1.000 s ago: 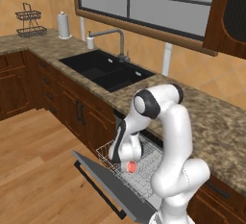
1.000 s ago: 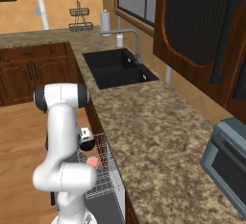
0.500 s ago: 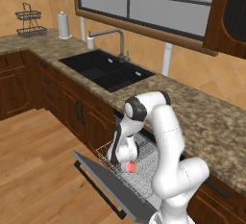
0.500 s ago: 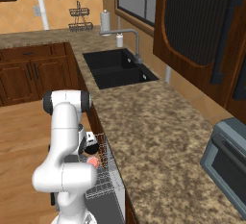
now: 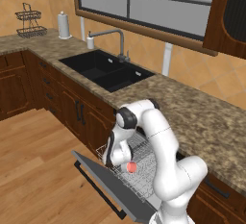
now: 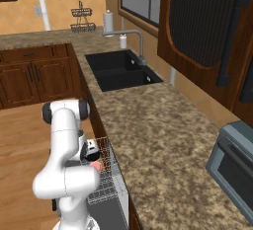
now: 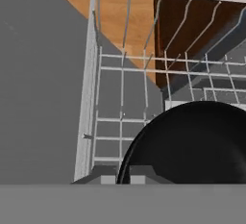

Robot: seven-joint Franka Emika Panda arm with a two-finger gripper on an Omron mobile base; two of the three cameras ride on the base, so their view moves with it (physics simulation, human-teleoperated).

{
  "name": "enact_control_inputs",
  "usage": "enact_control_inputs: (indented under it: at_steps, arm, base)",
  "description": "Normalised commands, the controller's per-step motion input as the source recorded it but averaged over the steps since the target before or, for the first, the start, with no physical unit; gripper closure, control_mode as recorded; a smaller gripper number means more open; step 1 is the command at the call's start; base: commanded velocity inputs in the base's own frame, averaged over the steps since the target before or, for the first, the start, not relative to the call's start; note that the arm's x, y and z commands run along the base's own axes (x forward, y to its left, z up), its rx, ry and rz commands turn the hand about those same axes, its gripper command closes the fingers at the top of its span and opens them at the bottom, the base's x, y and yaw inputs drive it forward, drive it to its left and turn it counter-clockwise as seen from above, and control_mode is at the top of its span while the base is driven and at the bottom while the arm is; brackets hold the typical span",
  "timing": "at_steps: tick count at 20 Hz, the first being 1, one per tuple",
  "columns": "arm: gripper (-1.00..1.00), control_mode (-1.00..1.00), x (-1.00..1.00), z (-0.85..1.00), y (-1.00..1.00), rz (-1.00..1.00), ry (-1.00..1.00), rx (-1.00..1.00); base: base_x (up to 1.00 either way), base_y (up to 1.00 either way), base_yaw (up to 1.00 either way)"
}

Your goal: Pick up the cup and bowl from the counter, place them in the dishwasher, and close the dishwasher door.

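Lowering further into the white wire rack (image 7: 120, 98) vs a sec ago, the two-finger gripper (image 7: 123, 174) is pinched tight on the rim of the shallow all-black bowl (image 7: 192, 141). Small white cup w/ pink-red inside (image 5: 130, 167) already sits in the grey dishwasher (image 5: 125, 189); bowl nearly placed, release next, grey door panel (image 5: 103, 180) not yet shut.

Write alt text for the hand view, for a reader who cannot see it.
A shallow round black bowl sits at the lower right, gripped at its rim by the gripper's small grey fingers above the white wire dishwasher rack. The flat grey open dishwasher door lies to the left, with wooden floor beyond.
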Motion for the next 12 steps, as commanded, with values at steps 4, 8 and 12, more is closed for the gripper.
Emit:
enact_control_inputs:
  at_steps: [4,8,12]
  arm:
    - [1.00,-1.00,0.04,-0.34,0.01,0.00,0.04,0.00]
    - [1.00,-1.00,0.34,0.00,0.00,0.00,0.03,0.00]
    - [1.00,-1.00,0.68,-0.01,0.00,0.00,0.04,0.00]
  base:
    - [0.00,0.00,0.00]
    - [0.00,0.00,0.00]
    - [0.00,0.00,0.00]
